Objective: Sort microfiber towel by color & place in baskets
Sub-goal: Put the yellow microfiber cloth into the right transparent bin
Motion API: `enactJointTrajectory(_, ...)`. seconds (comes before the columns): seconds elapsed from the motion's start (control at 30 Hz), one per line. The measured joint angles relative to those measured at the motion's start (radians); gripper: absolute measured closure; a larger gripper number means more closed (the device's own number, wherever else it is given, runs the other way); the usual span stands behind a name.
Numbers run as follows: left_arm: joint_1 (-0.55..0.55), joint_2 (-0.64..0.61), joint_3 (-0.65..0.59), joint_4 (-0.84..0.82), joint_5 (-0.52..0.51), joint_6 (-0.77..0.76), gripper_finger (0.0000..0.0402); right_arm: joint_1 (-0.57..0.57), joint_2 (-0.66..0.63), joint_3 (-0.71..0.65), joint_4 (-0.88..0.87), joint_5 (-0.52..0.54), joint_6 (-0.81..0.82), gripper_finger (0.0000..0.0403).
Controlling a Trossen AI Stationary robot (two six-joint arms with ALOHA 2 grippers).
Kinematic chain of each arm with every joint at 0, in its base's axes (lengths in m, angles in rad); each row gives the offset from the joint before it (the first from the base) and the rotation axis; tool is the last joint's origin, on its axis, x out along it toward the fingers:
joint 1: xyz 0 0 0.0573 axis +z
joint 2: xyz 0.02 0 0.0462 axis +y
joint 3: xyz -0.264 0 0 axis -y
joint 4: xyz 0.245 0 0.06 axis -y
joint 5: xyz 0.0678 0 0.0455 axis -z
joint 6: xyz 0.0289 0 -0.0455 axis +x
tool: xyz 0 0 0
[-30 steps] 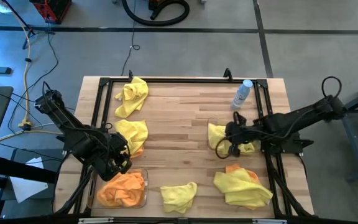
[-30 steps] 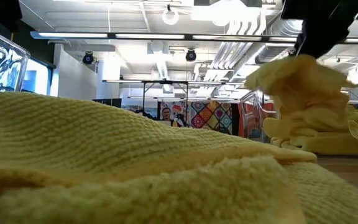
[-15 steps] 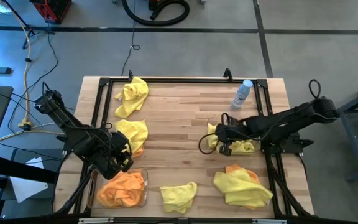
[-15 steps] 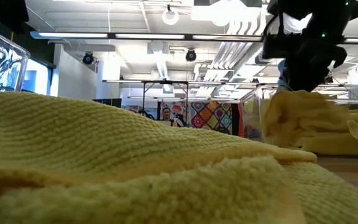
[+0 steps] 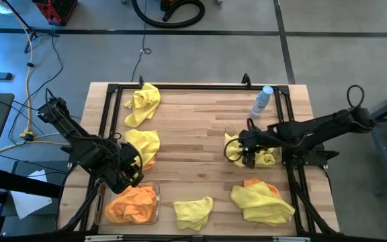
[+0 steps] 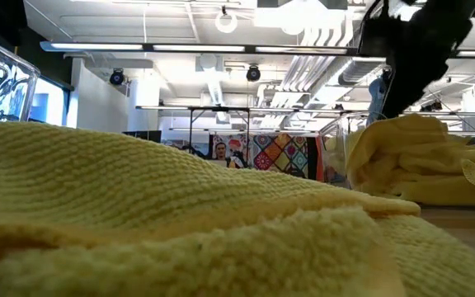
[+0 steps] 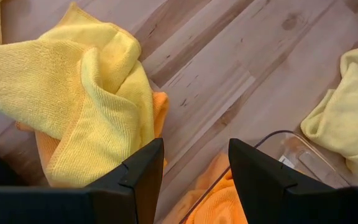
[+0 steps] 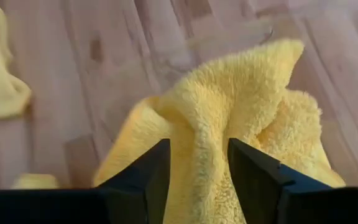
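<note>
1. The right gripper [image 8: 194, 180] stands with fingers parted around a ridge of the yellow towel [image 8: 229, 124], directly beneath it in the clear basket [image 5: 232, 136].
2. The left gripper [image 7: 194, 180], open and empty, hovers beside the orange-filled basket [image 5: 154, 202].

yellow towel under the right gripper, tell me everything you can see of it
The yellow towel is bright yellow, fluffy microfiber, crumpled into a heap with one fold standing up. It lies in a clear basket on the right half of the wooden table, near the bottle. The right gripper is over it with the fingers apart on either side of the raised fold; whether they press the cloth cannot be told. Nothing lies on top of it.
</note>
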Motion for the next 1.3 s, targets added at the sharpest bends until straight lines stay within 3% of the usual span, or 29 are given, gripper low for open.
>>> enactJointTrajectory(0.3, 0.000, 0.000, 0.000, 0.000, 0.000, 0.000, 0.0232, -0.007, -0.002, 0.000, 0.119, 0.037, -0.096, 0.0237)
enactJointTrajectory(0.57, 0.000, 0.000, 0.000, 0.001, 0.000, 0.000, 0.0232, -0.061, 0.114, 0.006, 0.110, -0.025, -0.159, 0.0237)
enactJointTrajectory(0.87, 0.000, 0.000, 0.000, 0.002, 0.000, 0.000, 0.0232, -0.118, 0.326, 0.137, -0.023, -0.031, -0.276, 0.0237)
enactJointTrajectory(1.07, 0.000, 0.000, 0.000, 0.009, 0.000, 0.000, 0.0232, -0.119, 0.453, 0.155, -0.029, -0.046, -0.292, 0.0237)
enactJointTrajectory(1.3, 0.000, 0.000, 0.000, 0.016, 0.000, -0.001, 0.0232, -0.118, 0.458, 0.156, -0.037, -0.048, -0.273, 0.0237)
